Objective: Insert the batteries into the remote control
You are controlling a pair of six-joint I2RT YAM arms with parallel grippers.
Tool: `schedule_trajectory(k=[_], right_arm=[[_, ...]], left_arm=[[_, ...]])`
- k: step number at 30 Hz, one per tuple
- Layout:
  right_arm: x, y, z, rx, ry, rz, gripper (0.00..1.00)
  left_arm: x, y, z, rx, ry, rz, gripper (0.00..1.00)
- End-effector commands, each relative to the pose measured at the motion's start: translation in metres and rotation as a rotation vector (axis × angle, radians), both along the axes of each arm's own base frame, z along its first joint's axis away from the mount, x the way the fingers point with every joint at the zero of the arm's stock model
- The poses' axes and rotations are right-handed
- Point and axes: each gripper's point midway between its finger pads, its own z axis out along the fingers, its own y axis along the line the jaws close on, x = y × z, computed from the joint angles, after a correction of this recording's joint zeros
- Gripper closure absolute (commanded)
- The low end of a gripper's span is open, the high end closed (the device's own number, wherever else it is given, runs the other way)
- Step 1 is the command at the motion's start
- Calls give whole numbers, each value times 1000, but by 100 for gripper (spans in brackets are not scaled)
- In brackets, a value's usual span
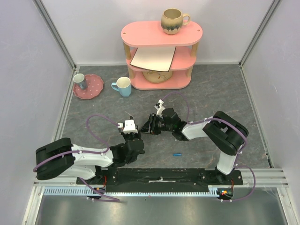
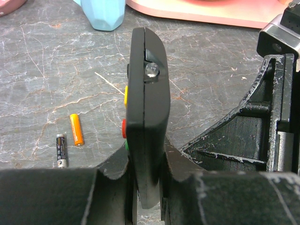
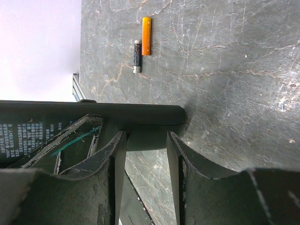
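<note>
The left pincer (image 2: 146, 187) is clamped on the near end of the remote control (image 2: 146, 103), which stands edge-on mid-frame in the left wrist view. The right pincer (image 3: 146, 164) stands half apart with its tips at the remote's edge; whether it grips cannot be told. An orange battery (image 2: 76, 129) and a black battery (image 2: 61, 150) lie together on the worktop (image 2: 211, 70), lower left of the left wrist view; a blue battery (image 1: 177, 153) lies lower centre of the top view.

Bright even overhead light, soft faint shadows, sharp overhead view, near pincer fingers (image 2: 56, 197) blurred in wrist views
</note>
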Motion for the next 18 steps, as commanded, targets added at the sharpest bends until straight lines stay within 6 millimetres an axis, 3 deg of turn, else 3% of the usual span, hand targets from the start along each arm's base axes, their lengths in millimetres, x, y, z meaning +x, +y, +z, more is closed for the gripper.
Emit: schedule_trajectory(k=[1,18], right_arm=[[-16,-16,-31,-127,43,13,54],[-14,-17,-13,-83,8,3,52]], left_arm=[[-3,-5,-5,24,12,-26,98],[-2,-5,-6,22,13,-22,98]])
